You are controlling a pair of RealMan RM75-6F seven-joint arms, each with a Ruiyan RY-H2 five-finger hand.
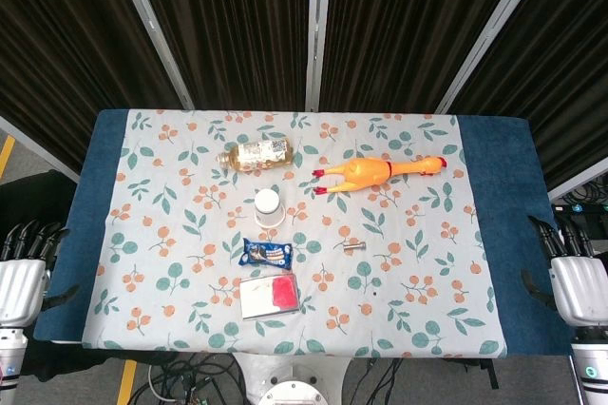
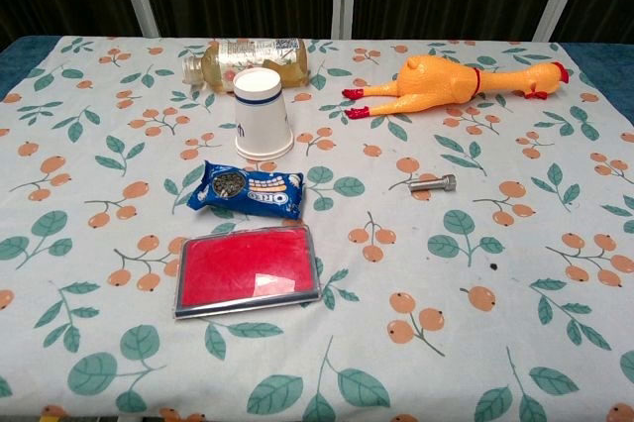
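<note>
Cup sat mid-tabletop: bottle just behind it, cookie pack in front, case beyond that, toy chicken to its right, bolt front-right.

Red flat case nr front edge, blue cookie pack just behind
</note>
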